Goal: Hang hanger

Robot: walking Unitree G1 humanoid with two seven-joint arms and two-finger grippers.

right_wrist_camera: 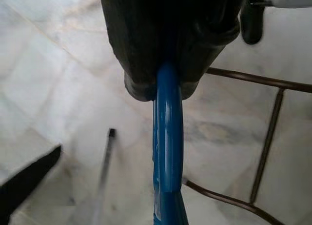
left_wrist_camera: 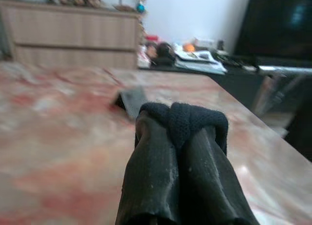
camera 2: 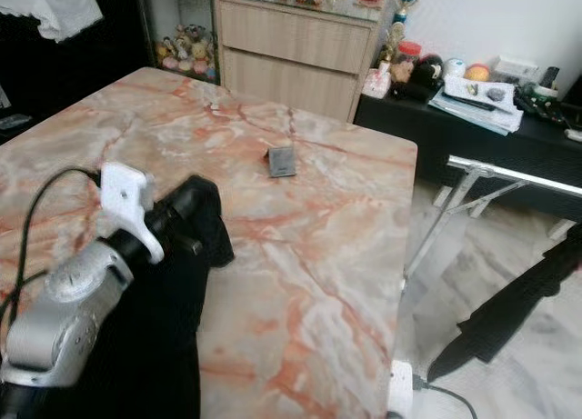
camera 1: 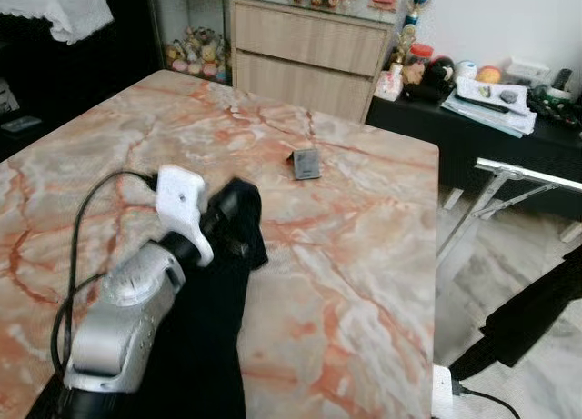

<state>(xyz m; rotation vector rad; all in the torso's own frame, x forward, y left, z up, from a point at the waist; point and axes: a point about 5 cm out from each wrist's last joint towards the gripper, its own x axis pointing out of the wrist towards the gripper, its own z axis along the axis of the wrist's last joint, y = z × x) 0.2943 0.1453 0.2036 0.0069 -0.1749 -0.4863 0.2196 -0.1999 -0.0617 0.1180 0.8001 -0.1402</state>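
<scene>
Right now, key relation: blue hanger [right_wrist_camera: 167, 152] sits clamped in right gripper [right_wrist_camera: 168, 81], running straight out past the fingertips along the fingers' own line, floor below.
Hanger axis: in line w/ right fingers, pointing down/away toward pale marble floor [right_wrist_camera: 58, 64]; rest of hanger out of frame, shape can't tell.
Right claw: closed on hanger, fingers pinching the blue bar.
Left gripper [left_wrist_camera: 181, 118]: pressed together around black cloth [camera 1: 205, 346], held over the table; cloth drapes down toward robot.
Nearer arm: right, already has the hanger; left busy w/ cloth.
Hang spot (guess): silver metal rack [camera 1: 491, 196] just off table's right side looks likeliest; brown rods [right_wrist_camera: 265, 142] seen under right wrist, can't tell if same rack.
Surface: pink-veined marble table [camera 1: 355, 255], small dark square object [camera 1: 306, 163] mid-table.
Room: wood drawers [camera 1: 309, 55] behind, cluttered black side table [camera 1: 509, 133] far right.
</scene>
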